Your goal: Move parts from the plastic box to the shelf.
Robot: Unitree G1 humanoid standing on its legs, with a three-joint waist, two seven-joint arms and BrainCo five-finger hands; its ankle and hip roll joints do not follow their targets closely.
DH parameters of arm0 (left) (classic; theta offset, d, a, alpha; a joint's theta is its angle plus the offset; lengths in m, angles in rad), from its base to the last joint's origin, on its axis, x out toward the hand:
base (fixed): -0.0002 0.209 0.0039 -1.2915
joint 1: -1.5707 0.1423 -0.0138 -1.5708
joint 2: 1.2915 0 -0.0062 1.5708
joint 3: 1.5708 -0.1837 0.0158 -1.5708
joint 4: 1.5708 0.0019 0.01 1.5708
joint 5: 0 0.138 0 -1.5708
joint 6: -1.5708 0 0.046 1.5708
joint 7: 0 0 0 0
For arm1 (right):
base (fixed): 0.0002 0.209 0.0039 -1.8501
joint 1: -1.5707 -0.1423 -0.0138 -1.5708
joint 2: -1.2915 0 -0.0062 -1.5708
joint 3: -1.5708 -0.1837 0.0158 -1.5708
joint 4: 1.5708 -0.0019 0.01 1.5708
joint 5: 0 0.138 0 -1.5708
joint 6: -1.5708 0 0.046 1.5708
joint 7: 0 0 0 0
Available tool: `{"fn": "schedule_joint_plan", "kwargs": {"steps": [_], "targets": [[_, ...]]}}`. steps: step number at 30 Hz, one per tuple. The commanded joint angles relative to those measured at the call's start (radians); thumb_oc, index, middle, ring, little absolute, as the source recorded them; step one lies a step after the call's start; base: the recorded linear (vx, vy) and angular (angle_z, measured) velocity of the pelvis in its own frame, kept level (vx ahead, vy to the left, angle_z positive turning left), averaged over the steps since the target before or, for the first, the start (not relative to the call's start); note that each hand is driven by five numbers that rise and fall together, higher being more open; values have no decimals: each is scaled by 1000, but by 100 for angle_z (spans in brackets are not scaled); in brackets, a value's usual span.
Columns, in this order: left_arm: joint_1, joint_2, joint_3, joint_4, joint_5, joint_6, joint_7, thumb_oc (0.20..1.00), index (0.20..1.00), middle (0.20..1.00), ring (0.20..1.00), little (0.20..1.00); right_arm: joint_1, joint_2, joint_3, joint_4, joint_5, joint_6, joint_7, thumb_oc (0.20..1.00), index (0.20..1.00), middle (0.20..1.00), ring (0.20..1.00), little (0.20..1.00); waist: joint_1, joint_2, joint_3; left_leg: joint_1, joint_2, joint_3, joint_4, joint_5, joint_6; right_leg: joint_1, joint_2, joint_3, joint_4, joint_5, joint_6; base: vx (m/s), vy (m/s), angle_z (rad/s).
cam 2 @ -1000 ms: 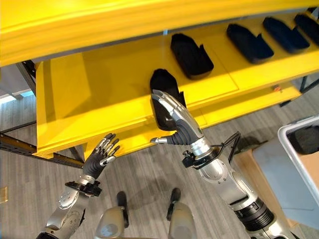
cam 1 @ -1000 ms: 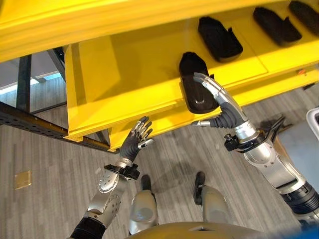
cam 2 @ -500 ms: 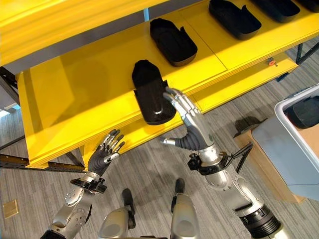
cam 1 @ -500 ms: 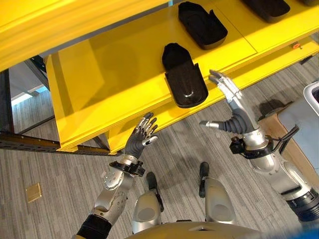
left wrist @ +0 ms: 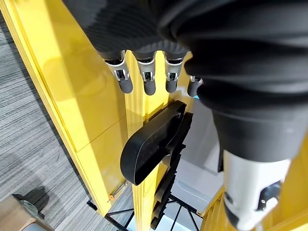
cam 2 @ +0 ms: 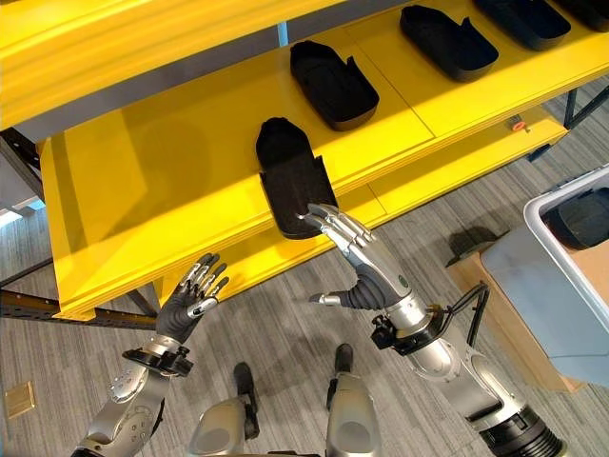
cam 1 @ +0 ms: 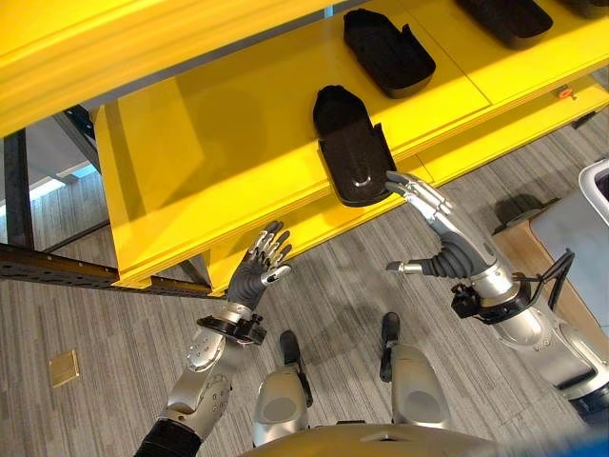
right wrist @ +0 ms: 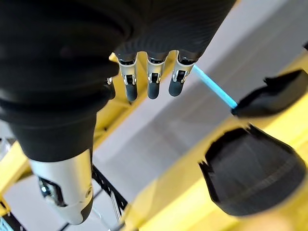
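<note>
A black moulded part (cam 1: 349, 149) lies on the yellow shelf (cam 1: 219, 143), its near end sticking out past the shelf's front edge. My right hand (cam 1: 447, 238) is open just below and right of that end, fingertips close to it, holding nothing. Further back on the shelf lie another black part (cam 1: 388, 52) and more (cam 2: 447, 40) to the right. My left hand (cam 1: 257, 271) is open, palm facing inward, below the shelf's front edge at the left. The right wrist view shows the part (right wrist: 252, 175) past straight fingers (right wrist: 153, 82).
The grey plastic box (cam 2: 576, 271) stands at the right with a dark part (cam 2: 582, 217) inside. A lower yellow shelf board (cam 1: 495, 138) runs under the main one. A dark steel beam (cam 1: 57, 265) crosses at the left over grey plank floor.
My right hand has moved down a little beside the part on the shelf, fingers open. The camera view shifted slightly downward from a second ago. The left hand barely moved.
</note>
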Motion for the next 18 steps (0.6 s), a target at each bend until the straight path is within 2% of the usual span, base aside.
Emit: {"fn": "schedule_joint_plan", "kwargs": {"steps": [1, 3, 9, 11, 13, 14, 15, 16, 18], "targets": [[52, 86, 49, -105, -35, -55, -48, 1000, 1000, 1000, 1000, 1000, 10, -10, -12, -31, 98, -71, 103, 1000, 1000, 1000, 1000, 1000, 8, -67, -32, 40, 36, 9, 90, -97, -2, 117, -55, -1, -99, 13, 94, -18, -63, 0], [54, 101, 53, -111, -44, -49, -54, 1000, 1000, 1000, 1000, 1000, 18, -39, -7, -27, 111, -107, 149, 1000, 1000, 1000, 1000, 1000, 12, -73, -30, 37, 39, 10, 90, -94, -4, 119, -55, -3, -101, 13, 97, -13, -50, -2], [48, 129, 49, -103, -54, -40, -63, 1000, 1000, 1000, 1000, 1000, -6, -108, 13, -16, 115, -157, 246, 1000, 1000, 1000, 1000, 1000, 28, -86, -29, 33, 44, 6, 96, -89, -8, 132, -54, -13, -109, 18, 102, 13, -55, 2], [44, 141, 40, -105, -49, -32, -63, 1000, 1000, 1000, 1000, 1000, -37, -133, 46, -7, 113, -168, 327, 1000, 1000, 1000, 1000, 1000, 42, -90, -28, 32, 44, -1, 102, -90, -8, 141, -53, -19, -112, 19, 104, 44, -70, 8], [42, 155, 35, -106, -50, -25, -63, 1000, 1000, 1000, 1000, 1000, -59, -160, 77, 4, 71, -139, 408, 1000, 1000, 1000, 1000, 1000, 53, -95, -28, 30, 46, -7, 110, -92, -10, 147, -53, -26, -112, 19, 107, 52, -67, 0], [40, 156, 35, -106, -50, -21, -65, 1000, 1000, 1000, 1000, 1000, -65, -166, 88, 9, 50, -128, 412, 1000, 1000, 1000, 1000, 1000, 56, -95, -28, 30, 46, -9, 111, -92, -10, 149, -53, -27, -111, 19, 107, 54, -55, 7], [37, 160, 33, -106, -49, -14, -68, 1000, 1000, 1000, 1000, 1000, -83, -182, 118, 22, 15, -108, 405, 1000, 1000, 1000, 1000, 1000, 64, -97, -26, 31, 47, -13, 112, -90, -11, 154, -53, -29, -112, 20, 106, 80, -79, 11], [30, 173, 21, -104, -45, -9, -67, 1000, 1000, 1000, 1000, 1000, -134, -202, 185, 61, -15, -52, 367, 1000, 1000, 1000, 1000, 1000, 80, -102, -24, 34, 50, -19, 115, -88, -14, 165, -51, -37, -114, 20, 106, 84, -79, 12], [27, 180, 11, -103, -41, -6, -65, 1000, 1000, 1000, 1000, 1000, -164, -202, 222, 85, -32, -34, 329, 1000, 1000, 1000, 1000, 1000, 90, -106, -23, 35, 53, -22, 118, -88, -16, 171, -51, -43, -113, 19, 105, 81, -57, 11]]}}
